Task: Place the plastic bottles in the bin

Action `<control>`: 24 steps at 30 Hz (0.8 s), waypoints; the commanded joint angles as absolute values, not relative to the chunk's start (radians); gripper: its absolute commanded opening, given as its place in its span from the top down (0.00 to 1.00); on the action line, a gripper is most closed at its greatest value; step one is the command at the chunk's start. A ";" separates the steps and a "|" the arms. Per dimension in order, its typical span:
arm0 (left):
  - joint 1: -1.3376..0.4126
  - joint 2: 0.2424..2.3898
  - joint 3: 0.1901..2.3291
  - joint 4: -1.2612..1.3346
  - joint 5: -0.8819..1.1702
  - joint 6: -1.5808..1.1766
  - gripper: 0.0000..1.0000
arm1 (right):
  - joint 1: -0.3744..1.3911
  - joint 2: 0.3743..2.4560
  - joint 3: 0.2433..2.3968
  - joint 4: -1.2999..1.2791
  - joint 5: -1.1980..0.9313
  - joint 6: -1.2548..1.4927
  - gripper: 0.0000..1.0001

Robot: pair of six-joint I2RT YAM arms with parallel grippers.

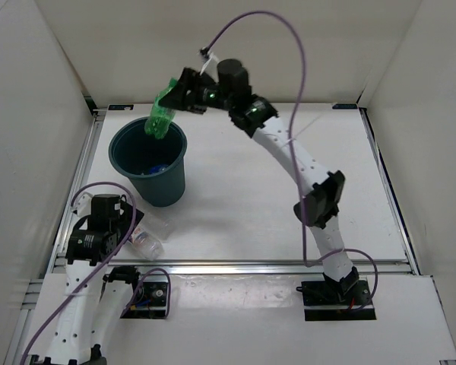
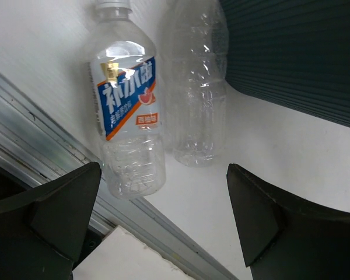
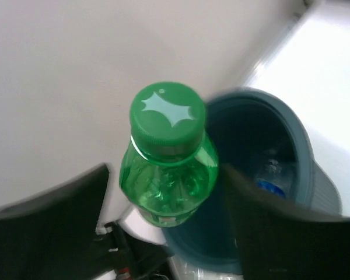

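So the green bottle [image 3: 166,169] is hanging between the right gripper [image 1: 176,95] fingers above the teal bin [image 1: 163,190] rim, and it's releasing. The left gripper [image 2: 163,192] is hovering wide open over the labelled bottle [image 2: 128,111] and plain clear bottle [image 2: 198,87], the 2 lying beside the bin. They're looking light, crushable and slick, so I'd be grabbing mid-body.

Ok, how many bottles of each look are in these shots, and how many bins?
Green bottle: 1
Blue-capped clear bottle: 1
Clear bottle with white-red-blue label: 1
Plain clear bottle: 1
Dark teal bin: 1
Total: 5
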State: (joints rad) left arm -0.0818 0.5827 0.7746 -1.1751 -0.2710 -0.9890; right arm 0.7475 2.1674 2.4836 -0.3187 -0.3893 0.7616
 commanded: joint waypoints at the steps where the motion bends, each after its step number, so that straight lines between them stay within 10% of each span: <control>1: -0.086 0.621 0.816 -1.126 -0.203 -0.910 0.00 | 0.793 2.236 2.507 -0.268 -0.291 0.723 0.12; 4: -0.086 0.634 0.825 -1.126 -0.181 -0.899 0.00 | 0.793 2.191 2.490 -0.359 -0.247 0.666 0.00; 24: -0.086 0.606 0.609 -1.051 -0.322 -1.064 0.00 | 0.618 1.586 1.870 -0.655 -0.373 0.511 0.00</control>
